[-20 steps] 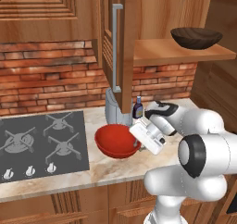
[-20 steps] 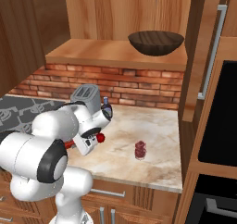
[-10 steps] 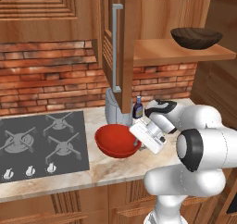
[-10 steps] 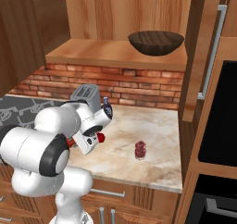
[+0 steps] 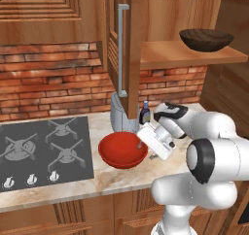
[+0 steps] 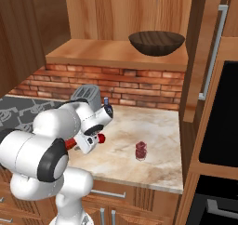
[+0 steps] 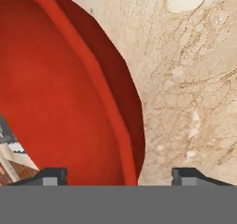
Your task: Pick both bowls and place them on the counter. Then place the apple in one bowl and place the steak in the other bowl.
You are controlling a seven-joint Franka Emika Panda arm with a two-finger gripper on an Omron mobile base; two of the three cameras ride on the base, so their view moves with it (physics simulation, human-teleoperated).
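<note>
The glossy red bowl (image 5: 121,150) stands on the beige counter (image 5: 116,178), just right of the stovetop. My gripper (image 5: 144,144) is at its right rim, open; in the hand view the fingertips (image 7: 51,174) stand wide apart, with the bowl's rim (image 7: 115,126) between them and untouched. The dark brown bowl (image 5: 205,39) rests on the wooden shelf (image 5: 187,55), also seen as the bowl (image 6: 156,42) up high. A small dark red mottled piece, apparently the steak (image 6: 141,150), lies on the counter (image 6: 153,126) right of the arm. The apple is hidden.
A dark grey stovetop (image 5: 44,151) takes the counter's left. A grey toaster (image 5: 118,115) and a small dark bottle (image 5: 144,113) stand against the brick wall behind the red bowl. An open cabinet door with a long handle (image 5: 122,49) hangs above. An oven front (image 6: 218,122) stands at the right.
The gripper's jaws have opened and let go of the red bowl's rim. The bowl stays on the counter, and the arm has barely moved.
</note>
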